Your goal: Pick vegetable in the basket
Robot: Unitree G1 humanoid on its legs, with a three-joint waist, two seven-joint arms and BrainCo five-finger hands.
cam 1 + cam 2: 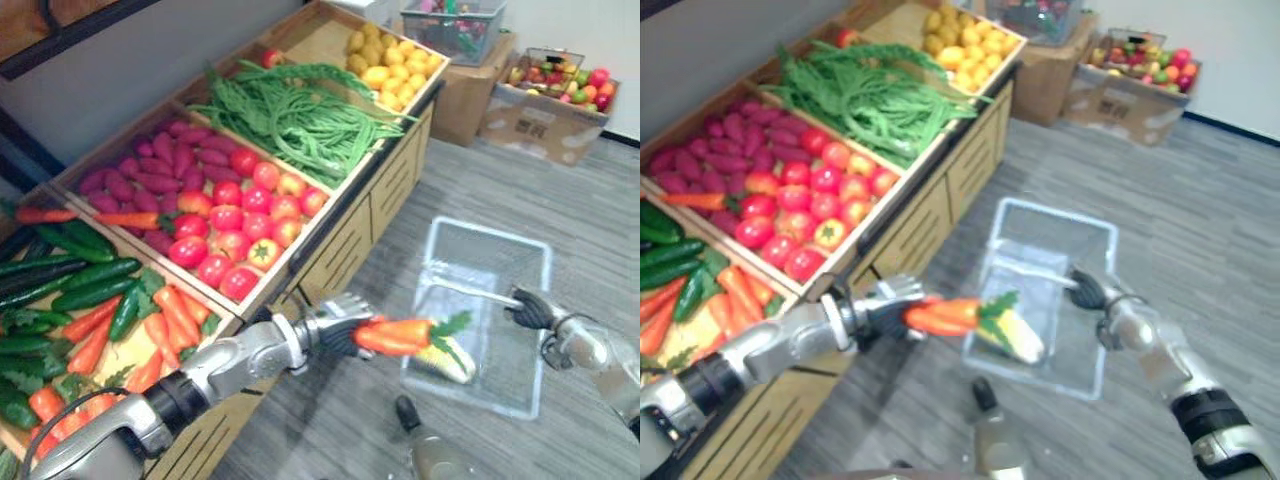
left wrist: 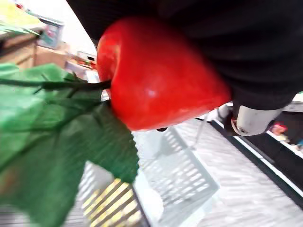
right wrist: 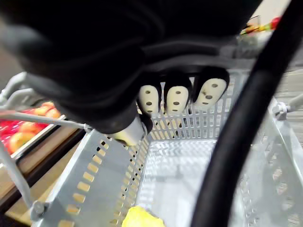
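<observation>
1. The left hand (image 1: 335,325) is clamped round the tapered end of a carrot (image 1: 393,336), fingers curled tight, with the orange body sticking out past them.
2. The carrot is in the air at the edge of the clear plastic basket (image 1: 535,250), on the side facing the produce stand (image 1: 345,235). It is not in the basket yet.
3. The carrot lies roughly level, its long axis running from the hand straight toward the basket with the leafy top leading. The leaves reach over the rim while the orange body hangs just outside it.
4. A napa cabbage (image 1: 445,361) lies on the basket's floor, right under those leaves.
5. The right hand (image 1: 530,308) is at the basket's opposite side, away from the stand. Its fingers are curled round the thin wire handle (image 1: 475,292), holding the basket steady. I cannot tell whether the basket rests on the floor or hangs from that grip.
6. The drop looks like the left hand's job, since it holds the carrot and the right hand is busy with the handle.
7. My read is that the carrot needs to travel a little further along its own axis, past the rim and toward the basket's middle, before the fingers let go.
8. One risk is that the handle crosses the opening just beyond the leaves and could snag them.
</observation>
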